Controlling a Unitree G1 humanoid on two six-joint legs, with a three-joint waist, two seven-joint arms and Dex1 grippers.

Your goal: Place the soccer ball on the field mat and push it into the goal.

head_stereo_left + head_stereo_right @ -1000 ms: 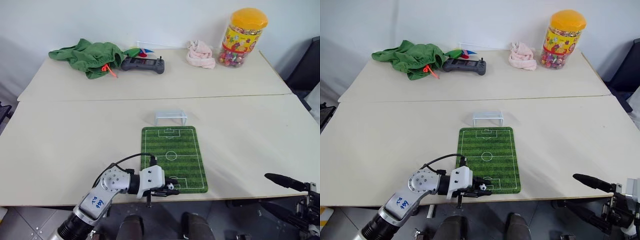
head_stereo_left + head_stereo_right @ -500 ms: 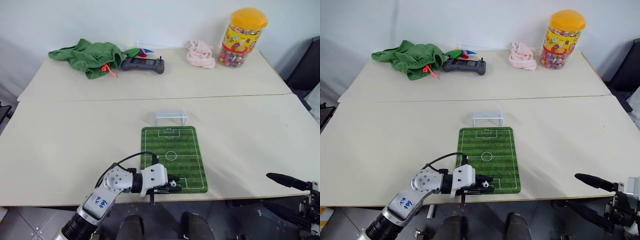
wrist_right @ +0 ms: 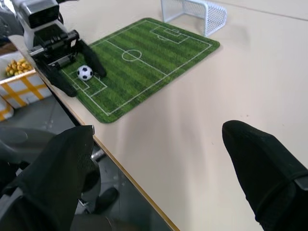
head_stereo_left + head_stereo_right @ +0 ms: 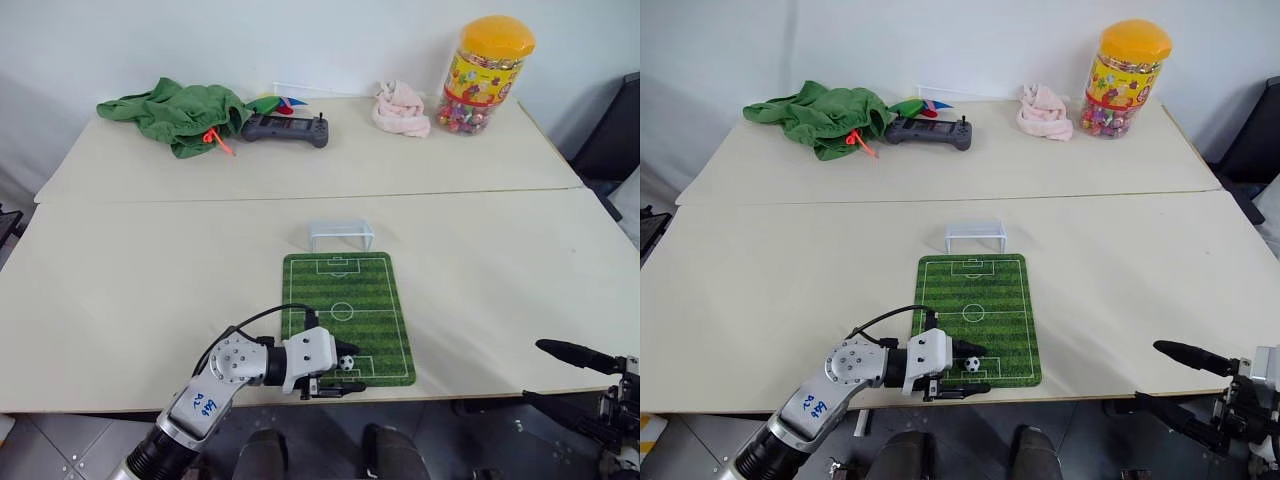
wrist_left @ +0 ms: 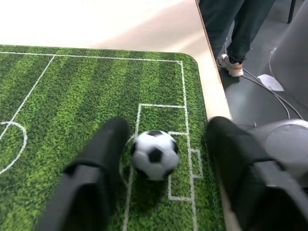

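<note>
Since a second ago the left gripper [image 4: 345,372] has let go: its jaws, then pinched on the soccer ball [image 4: 346,363], now stand apart with the ball loose between them. In the left wrist view the ball [image 5: 154,154] sits on the field mat [image 5: 86,91], just beside one finger [image 5: 98,163] and clear of the other. The arm itself has hardly shifted. The ball lies inside the penalty box at the mat's near end, close to the near edge of the tabletop [image 4: 150,290].

The right gripper [image 4: 575,380] hangs off the near right corner of the tabletop, its jaws wide apart and holding nothing.

The tabletop is pale beige, made of two boards meeting in a seam across the middle, against a plain white wall. The mat [image 4: 345,310] lies lengthwise at the middle of the near board, and the goal [image 4: 341,235] stands just past its far end, mouth toward the mat. Nothing lies on the mat between ball and goal.

Along the far edge sit a heap of green cloth [image 4: 175,115], a dark grey handheld controller [image 4: 286,129], a crumpled pink cloth [image 4: 401,108] and a candy jar with an orange lid [image 4: 485,75] near the far right corner. A person's legs and a shoe [image 5: 231,67] show on the floor beyond the tabletop's edge.
</note>
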